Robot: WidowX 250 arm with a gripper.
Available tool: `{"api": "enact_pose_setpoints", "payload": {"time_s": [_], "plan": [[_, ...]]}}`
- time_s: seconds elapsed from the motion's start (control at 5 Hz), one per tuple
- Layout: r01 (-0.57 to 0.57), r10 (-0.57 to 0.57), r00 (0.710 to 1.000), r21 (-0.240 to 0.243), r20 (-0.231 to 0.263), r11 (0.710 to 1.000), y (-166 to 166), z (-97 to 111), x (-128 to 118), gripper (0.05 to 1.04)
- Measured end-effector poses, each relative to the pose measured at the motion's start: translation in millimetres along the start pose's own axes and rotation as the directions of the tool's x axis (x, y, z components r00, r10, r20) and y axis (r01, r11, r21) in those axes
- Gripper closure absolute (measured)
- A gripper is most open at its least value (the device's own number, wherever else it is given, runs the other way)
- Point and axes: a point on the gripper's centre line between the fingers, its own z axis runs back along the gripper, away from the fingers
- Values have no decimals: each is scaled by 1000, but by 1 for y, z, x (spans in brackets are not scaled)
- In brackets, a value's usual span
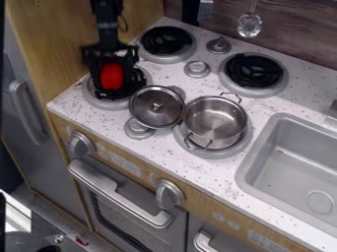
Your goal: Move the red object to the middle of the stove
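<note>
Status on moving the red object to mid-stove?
Done: black two-finger gripper is at the solid red object, grasp unconfirmed. In hand: likely that object, over the round grey-rimmed front-left burner. Left: move it to the middle of the white speckled stovetop, release.

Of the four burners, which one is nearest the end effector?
The front-left burner, left of the pot lid: the end effector overlaps it in view, while the other three lie farther off.

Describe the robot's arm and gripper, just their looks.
The arm is black and narrow, built of blocky sections, with a thin dark cable looping out at its side. The gripper is black too, angular, and wider than the arm above it. I can make out no markings on either.
</note>
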Motion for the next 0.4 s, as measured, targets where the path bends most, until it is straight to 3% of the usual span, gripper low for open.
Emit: {"api": "enact_pose_setpoints", "payload": {"time_s": [0.4], "plan": [[-9, 9, 1000, -15, -4, 1000, -3, -2, 3, 137]]}}
